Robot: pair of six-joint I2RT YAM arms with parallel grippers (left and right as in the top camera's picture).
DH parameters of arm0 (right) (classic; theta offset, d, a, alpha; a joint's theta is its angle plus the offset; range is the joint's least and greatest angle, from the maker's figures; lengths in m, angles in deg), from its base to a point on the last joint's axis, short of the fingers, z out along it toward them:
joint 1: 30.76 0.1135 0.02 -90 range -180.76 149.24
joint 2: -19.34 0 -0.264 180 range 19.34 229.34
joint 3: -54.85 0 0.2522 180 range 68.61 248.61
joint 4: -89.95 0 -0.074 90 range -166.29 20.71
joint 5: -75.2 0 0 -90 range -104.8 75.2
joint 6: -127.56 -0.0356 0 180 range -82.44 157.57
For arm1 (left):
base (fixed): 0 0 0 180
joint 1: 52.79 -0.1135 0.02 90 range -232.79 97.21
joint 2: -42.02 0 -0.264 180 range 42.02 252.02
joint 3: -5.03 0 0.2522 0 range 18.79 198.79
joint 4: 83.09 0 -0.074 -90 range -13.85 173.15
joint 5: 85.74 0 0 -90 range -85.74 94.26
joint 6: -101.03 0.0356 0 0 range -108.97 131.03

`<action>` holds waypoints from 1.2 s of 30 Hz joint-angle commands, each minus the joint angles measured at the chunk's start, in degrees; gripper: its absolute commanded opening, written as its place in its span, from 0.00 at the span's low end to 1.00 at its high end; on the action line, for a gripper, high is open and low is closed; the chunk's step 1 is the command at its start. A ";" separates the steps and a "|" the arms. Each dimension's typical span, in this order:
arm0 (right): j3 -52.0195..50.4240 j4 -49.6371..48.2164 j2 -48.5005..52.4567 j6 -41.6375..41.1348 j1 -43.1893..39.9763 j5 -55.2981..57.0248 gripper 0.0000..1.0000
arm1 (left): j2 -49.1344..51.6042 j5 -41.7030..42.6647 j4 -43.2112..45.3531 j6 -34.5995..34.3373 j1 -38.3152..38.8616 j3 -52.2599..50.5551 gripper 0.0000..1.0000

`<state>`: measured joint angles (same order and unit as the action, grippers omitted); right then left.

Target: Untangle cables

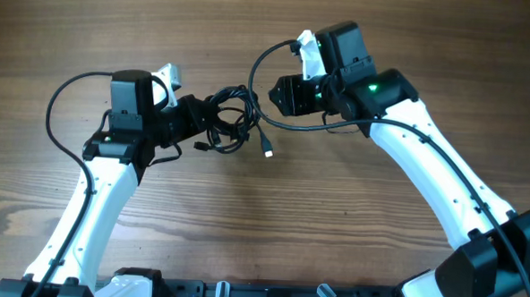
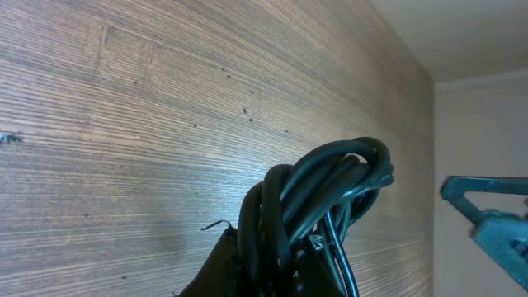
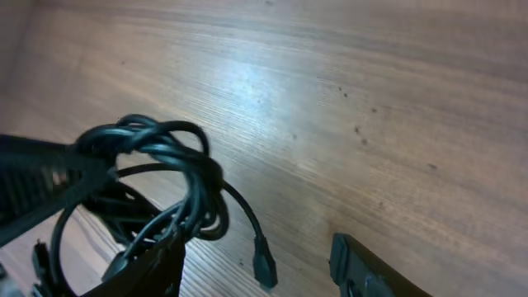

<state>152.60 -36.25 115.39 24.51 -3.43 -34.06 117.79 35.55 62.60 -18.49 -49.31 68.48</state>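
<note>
The cables [image 1: 229,120] are a bunch of thin black cords in tangled loops at the table's middle. One loose end with a plug [image 1: 267,151] hangs to the right above the wood. My left gripper [image 1: 197,120] is shut on the left side of the bunch. In the left wrist view the cords [image 2: 330,194] rise out from between its fingers [image 2: 280,272]. My right gripper [image 1: 269,102] is open just right of the bunch. In the right wrist view its fingers [image 3: 257,247] straddle the hanging plug [image 3: 264,268], with the loops [image 3: 157,157] at the left finger, nothing gripped.
The wooden table [image 1: 378,234] surrounds the arms. A thicker black cable [image 1: 275,122] of the right arm loops close to the bunch. The left arm's own cable [image 1: 56,112] arcs out to the left. The other gripper [image 2: 487,219] shows in the left wrist view.
</note>
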 commanded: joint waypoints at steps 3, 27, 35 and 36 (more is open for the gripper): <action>2.71 -1.64 -0.59 3.32 0.15 -6.29 0.60 | 0.00 2.93 4.76 -4.48 3.65 0.57 0.04; 2.69 -16.09 10.73 -31.91 5.07 -4.04 0.29 | 0.00 3.41 7.91 -8.68 5.79 0.57 0.04; 2.69 -19.41 10.54 -26.38 4.46 -1.42 0.04 | 0.00 7.67 6.78 -8.41 5.79 0.57 0.04; 2.69 -18.80 10.10 -25.31 4.31 -1.90 0.04 | 0.00 7.65 6.49 -8.22 5.79 0.57 0.08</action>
<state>153.95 -53.65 124.68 -4.91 2.17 -39.81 118.38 34.13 70.75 -28.13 -44.69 68.48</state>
